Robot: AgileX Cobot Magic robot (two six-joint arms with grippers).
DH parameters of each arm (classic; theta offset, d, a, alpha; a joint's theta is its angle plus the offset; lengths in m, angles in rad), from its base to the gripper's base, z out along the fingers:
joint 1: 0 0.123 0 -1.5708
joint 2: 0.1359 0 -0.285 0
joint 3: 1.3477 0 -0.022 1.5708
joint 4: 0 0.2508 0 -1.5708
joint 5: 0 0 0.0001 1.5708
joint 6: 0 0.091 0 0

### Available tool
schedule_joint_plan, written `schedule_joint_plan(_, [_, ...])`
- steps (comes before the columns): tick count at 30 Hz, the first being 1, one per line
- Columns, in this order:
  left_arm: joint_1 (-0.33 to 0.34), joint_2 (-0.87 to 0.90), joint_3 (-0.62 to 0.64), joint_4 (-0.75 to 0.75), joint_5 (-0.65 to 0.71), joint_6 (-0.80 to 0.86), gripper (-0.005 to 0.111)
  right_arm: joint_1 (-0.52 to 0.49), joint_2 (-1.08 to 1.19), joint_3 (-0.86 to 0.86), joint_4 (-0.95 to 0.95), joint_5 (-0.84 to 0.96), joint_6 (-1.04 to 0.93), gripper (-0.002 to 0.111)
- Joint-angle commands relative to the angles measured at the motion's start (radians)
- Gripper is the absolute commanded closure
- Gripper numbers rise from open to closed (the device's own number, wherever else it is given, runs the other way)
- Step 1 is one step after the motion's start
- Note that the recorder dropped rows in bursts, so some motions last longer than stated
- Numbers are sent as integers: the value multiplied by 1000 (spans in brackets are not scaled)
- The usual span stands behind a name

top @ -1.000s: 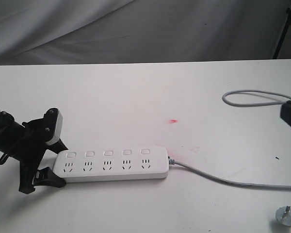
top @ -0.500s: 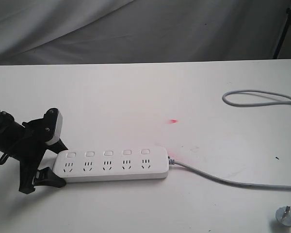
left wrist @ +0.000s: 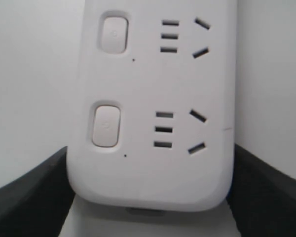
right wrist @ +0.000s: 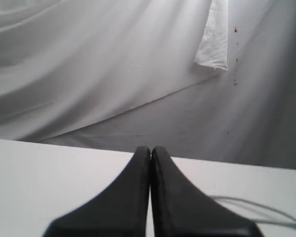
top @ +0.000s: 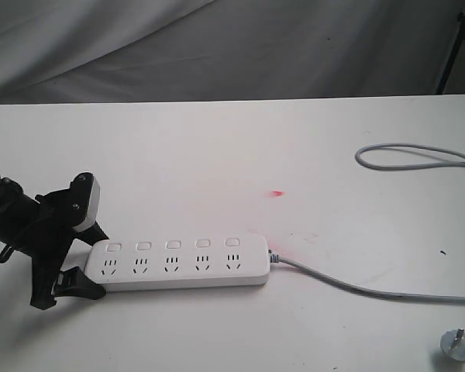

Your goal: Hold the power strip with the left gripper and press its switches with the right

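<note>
The power strip (top: 182, 263) lies flat on the table (top: 217, 155), toward 7 o'clock from its middle, with its long axis running from 9 to 3 o'clock. The left gripper (top: 95, 262) grasps the 9 o'clock end, one finger on each long side. The switches (top: 173, 244) form a row along the 12 o'clock edge, and the cord (top: 356, 287) leaves at the 3 o'clock end. The right gripper (right wrist: 150, 197) has its fingers pressed together on nothing. It is outside the exterior view, and its camera shows no strip. It probably must travel toward 9 o'clock to reach the buttons.
</note>
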Motion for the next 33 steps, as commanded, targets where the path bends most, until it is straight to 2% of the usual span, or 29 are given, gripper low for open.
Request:
schedule_joint_plan(1, [-5, 4, -5, -4, -7, 1, 40, -4, -3, 83, -498, -92, 589, 108])
schedule_joint_plan(4, [-5, 4, -5, -4, -7, 1, 40, -4, -6, 140, -538, -143, 647, 108])
schedule_joint_plan(13, [-5, 4, -5, -4, -7, 1, 40, -4, -93, 140, -527, 119, 647, 108])
schedule_joint_plan(33, [-5, 4, -5, -4, -7, 1, 40, -4, -93, 140, -527, 119, 647, 108])
